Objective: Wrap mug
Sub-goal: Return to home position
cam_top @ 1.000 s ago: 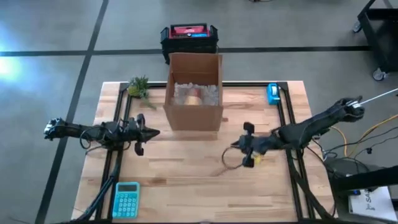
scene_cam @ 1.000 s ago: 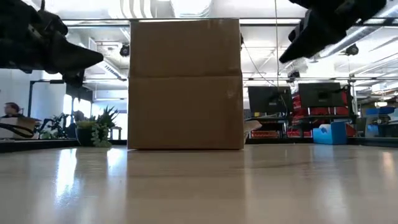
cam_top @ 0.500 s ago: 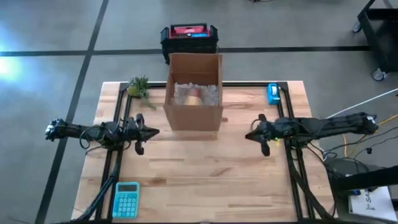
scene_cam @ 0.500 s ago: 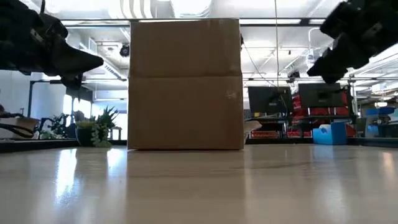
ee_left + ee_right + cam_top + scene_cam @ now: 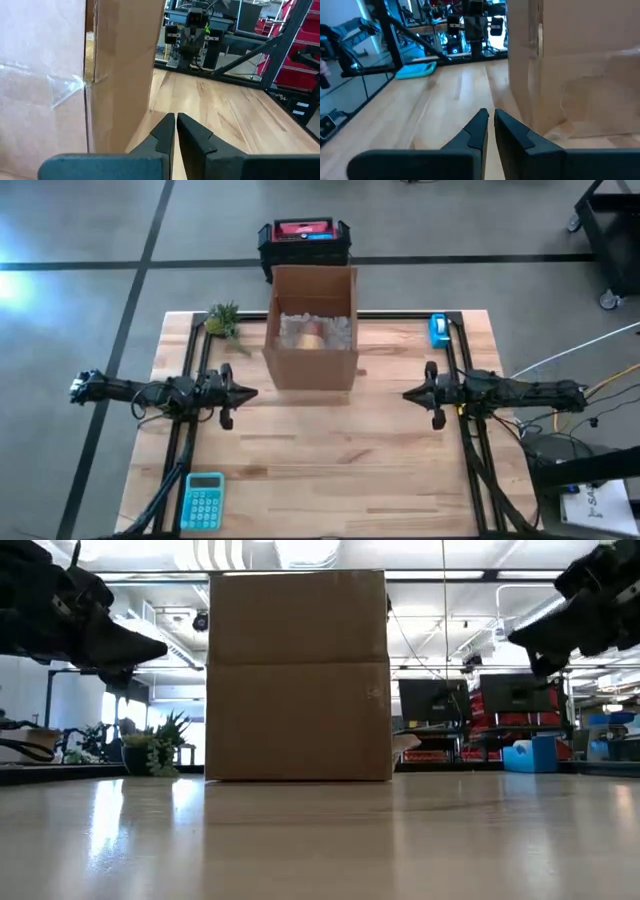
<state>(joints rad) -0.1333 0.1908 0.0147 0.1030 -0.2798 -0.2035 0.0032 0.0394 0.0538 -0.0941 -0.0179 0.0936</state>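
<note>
Wooden table [image 5: 320,470]: carries one cardboard box [image 5: 311,370], upright and open-topped, at the far middle.
Right gripper [image 5: 408,393]: fingers together, empty. It has drawn back from its mid-table spot of a second ago to the right rail, arm stretched level, well apart from the box.
Left gripper [image 5: 248,392]: fingers together, empty, unmoved, left of the box.
Bubble-wrapped pinkish-peach mug [image 5: 312,332]: inside the box, unchanged.
Teal calculator [image 5: 203,500]: near-left corner.
</note>
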